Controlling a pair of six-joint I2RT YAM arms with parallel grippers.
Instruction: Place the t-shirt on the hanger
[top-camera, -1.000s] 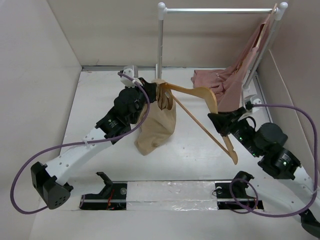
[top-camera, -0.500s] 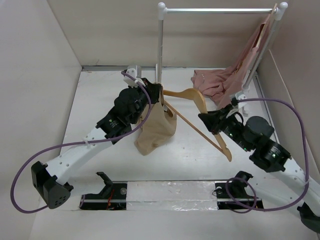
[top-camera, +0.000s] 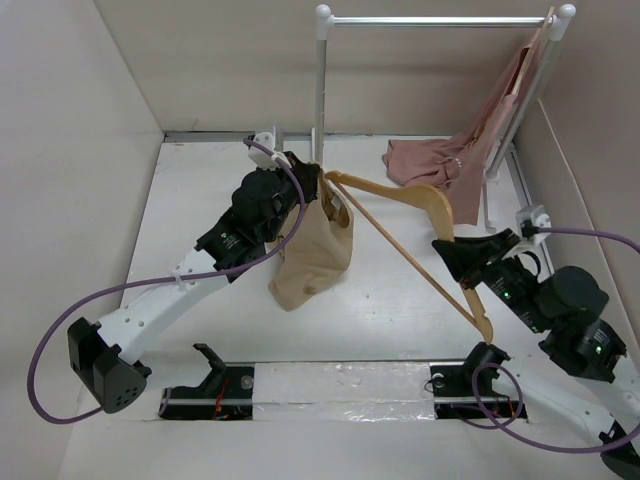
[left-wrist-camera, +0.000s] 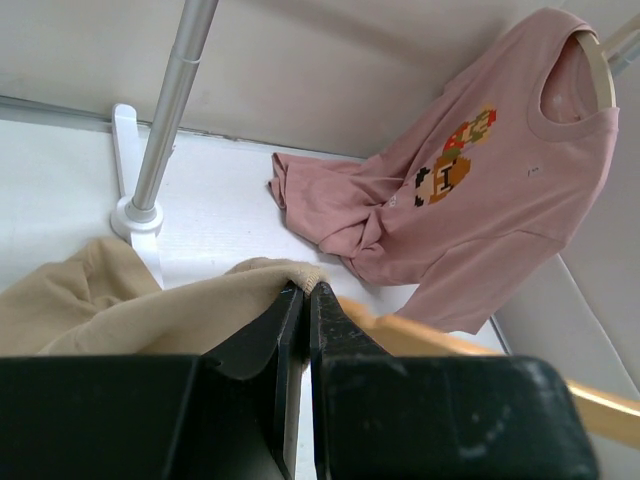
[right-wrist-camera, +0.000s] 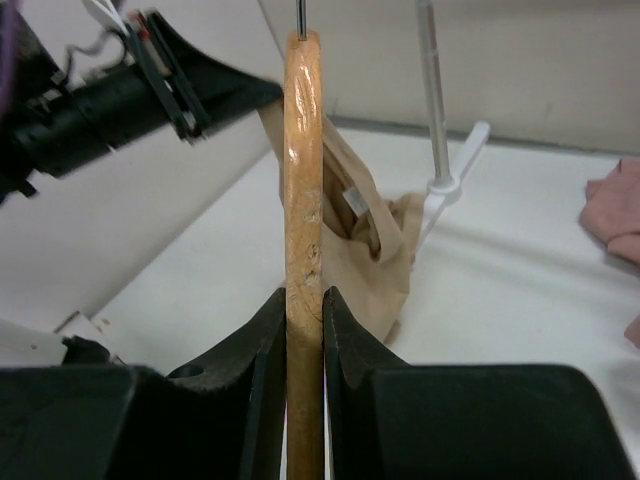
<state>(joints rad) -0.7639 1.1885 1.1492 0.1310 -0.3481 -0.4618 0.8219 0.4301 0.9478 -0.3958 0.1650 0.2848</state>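
t-shirt (top-camera: 315, 255), just one, pinched by left hand (left-wrist-camera: 303, 292); one hanger (top-camera: 425, 195) clamped in right hand (right-wrist-camera: 303, 300)

We see the t-shirt (top-camera: 315, 255) as soft, matt tan cloth, loosely creased. The hanger (right-wrist-camera: 303, 180) looks like light varnished wood, smooth with a slight sheen and a few small nicks along its edge. The left claw (left-wrist-camera: 305, 297) and the right claw (right-wrist-camera: 303, 300) appear to be matt black plastic. The rail (top-camera: 440, 20) is bright, smooth metal. The pink garment (left-wrist-camera: 470, 190) is matt cloth with a printed motif. The worktop (top-camera: 200, 210) reads as white, smooth and faintly glossy.
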